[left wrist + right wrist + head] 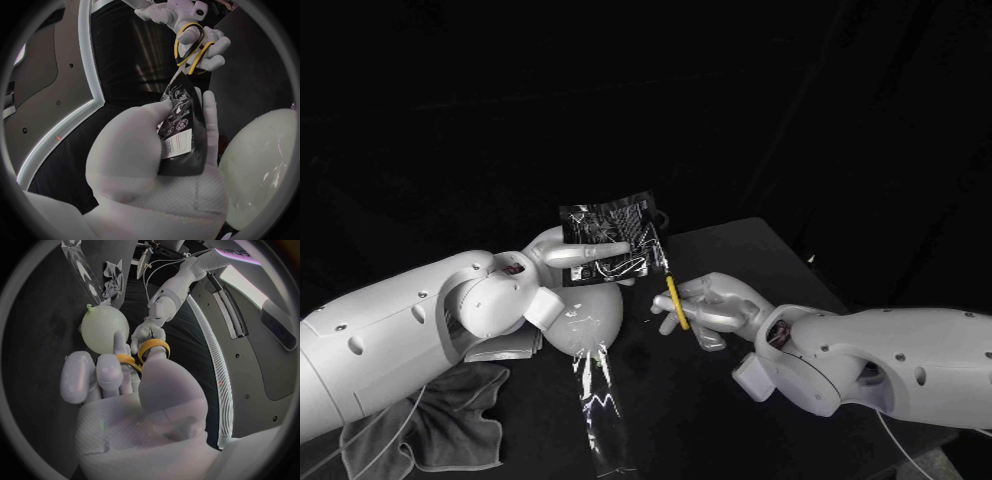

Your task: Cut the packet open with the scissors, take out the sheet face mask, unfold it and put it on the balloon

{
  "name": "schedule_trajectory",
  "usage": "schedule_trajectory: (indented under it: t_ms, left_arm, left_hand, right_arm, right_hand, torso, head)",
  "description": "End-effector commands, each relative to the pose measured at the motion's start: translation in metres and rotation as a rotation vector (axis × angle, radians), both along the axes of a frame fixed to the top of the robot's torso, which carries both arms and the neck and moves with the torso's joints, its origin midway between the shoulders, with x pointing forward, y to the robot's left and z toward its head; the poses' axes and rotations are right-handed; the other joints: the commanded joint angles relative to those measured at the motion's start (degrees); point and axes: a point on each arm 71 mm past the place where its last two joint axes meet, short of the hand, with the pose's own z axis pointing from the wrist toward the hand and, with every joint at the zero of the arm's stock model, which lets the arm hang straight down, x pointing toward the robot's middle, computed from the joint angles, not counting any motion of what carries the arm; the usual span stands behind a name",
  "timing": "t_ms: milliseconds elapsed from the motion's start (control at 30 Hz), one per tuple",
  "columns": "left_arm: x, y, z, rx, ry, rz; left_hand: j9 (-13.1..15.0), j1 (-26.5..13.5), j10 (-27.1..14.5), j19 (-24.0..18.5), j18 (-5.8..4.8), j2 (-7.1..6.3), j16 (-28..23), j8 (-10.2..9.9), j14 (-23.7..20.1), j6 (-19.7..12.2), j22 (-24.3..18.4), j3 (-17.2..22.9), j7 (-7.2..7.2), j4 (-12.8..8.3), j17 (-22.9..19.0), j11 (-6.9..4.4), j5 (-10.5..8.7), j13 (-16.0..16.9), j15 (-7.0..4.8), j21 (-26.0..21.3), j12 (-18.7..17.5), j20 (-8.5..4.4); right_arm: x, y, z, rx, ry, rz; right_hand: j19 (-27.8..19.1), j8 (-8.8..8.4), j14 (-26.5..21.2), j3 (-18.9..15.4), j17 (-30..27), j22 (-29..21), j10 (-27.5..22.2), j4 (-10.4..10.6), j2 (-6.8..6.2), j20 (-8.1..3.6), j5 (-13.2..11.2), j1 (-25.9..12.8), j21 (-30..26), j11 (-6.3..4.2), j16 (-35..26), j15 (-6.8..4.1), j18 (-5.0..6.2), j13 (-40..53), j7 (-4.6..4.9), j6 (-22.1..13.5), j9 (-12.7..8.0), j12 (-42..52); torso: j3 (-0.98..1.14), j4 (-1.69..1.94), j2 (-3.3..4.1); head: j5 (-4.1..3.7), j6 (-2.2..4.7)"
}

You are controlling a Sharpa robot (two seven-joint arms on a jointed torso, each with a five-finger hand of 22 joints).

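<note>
Table (pixel 750 262): left hand (pixel 568 256) grips packet (pixel 607 238); right hand (pixel 718 308), scissors (pixel 675 300).

Darkness is swallowing everything beyond the left hand (pixel 581 252); glare is glinting on the balloon (pixel 262 165) beside it; wrist-view edges are bending.

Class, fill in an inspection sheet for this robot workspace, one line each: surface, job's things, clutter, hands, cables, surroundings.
Surface: black table, matte.
Job's things: packet held up above the table; scissors, yellow-handled, blades at the packet's edge; pale balloon below the packet.
Clutter: grey cloth by the left arm; clear plastic strip lying on the near side of the balloon.
Hands: left hand grips the packet; right hand holds the scissors.
Cables: thin pale cable under the right arm.
Surroundings: dark backdrop; grey panels and a bright light strip also seen.
</note>
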Motion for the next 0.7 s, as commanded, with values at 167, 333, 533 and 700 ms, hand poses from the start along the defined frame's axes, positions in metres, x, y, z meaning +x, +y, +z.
schedule_trajectory:
  t_ms: [167, 333, 533, 700]
  left_arm:
    - [-0.0036, -0.0040, 0.0001, 0.000, 0.000, -0.031]
    - [-0.0042, -0.0043, 0.0003, 0.000, -0.003, -0.036]
    - [-0.0038, -0.0033, 0.0004, 0.000, -0.006, -0.033]
    - [-0.0029, -0.0025, 0.0004, -0.002, -0.007, -0.027]
  left_hand:
    - [5.6, 0.0, 0.4, 0.4, 0.96, 0.37, 0.4, 0.2, 0.3, 0.4, 0.1, 0.1, -0.15, -0.4, 0.1, 0.10, 0.38, 0.1, -0.23, 0.4, 0.1, -0.11]
    - [5.6, 0.0, 0.4, 0.4, 0.96, 0.37, 0.4, 0.2, 0.3, 0.4, 0.1, 0.1, -0.15, -0.4, 0.1, 0.10, 0.38, 0.1, -0.23, 0.4, 0.1, -0.11]
    - [5.6, 0.0, 0.4, 0.4, 0.96, 0.37, 0.4, 0.2, 0.3, 0.4, 0.1, 0.1, -0.15, -0.4, 0.1, 0.10, 0.38, 0.1, -0.23, 0.4, 0.1, -0.11]
    - [5.6, 0.0, 0.4, 0.4, 0.95, 0.37, 0.4, 0.3, 0.3, 0.4, 0.1, 0.2, -0.16, -0.4, 0.2, 0.09, 0.38, 0.1, -0.23, 0.4, 0.1, -0.12]
  right_arm:
    - [0.0014, 0.0034, 0.0030, 0.013, -0.027, 0.012]
    - [0.0019, 0.0034, 0.0028, 0.013, -0.025, 0.014]
    - [0.0015, 0.0023, 0.0028, 0.013, -0.022, 0.016]
    - [0.0011, 0.0009, 0.0023, 0.011, -0.012, 0.020]
  right_hand:
    - [-3.2, -1.31, -2.4, 1.1, -3.1, 7.5, -5.8, 0.4, -4.04, 1.97, -0.1, -2.8, -3.9, 2.06, -1.7, 2.05, 0.91, -3.9, 2.08, -3.9, -1.5, -0.1]
    - [-3.4, -1.10, -2.8, 4.5, -3.2, 7.4, -6.1, 0.4, -5.82, 2.63, -0.1, -4.3, -4.1, 2.30, -1.3, 2.32, 1.12, -5.7, 2.32, -4.3, -2.2, 0.0]
    - [-4.0, -1.01, -3.3, 6.7, -4.0, 7.1, -6.4, 0.5, -7.07, 2.82, -0.1, -5.2, -4.9, 2.40, -1.5, 2.48, 1.35, -7.0, 2.44, -4.3, -2.6, 0.0]
    - [-5.1, -1.03, -4.3, 10.3, -5.4, 6.6, -7.3, 0.6, -9.82, 3.11, -0.1, -7.0, -6.2, 2.77, -2.0, 2.78, 1.62, -8.8, 2.71, -4.6, -3.2, 0.0]
  torso:
    - [0.00, -0.05, 0.02]
    - [-0.01, -0.03, 0.02]
    - [-0.02, -0.09, 0.04]
    - [-0.05, -0.11, 0.01]
  head:
    - [0.09, 0.22]
    - [0.04, 0.27]
    - [-0.11, 0.36]
    - [-0.22, 0.35]
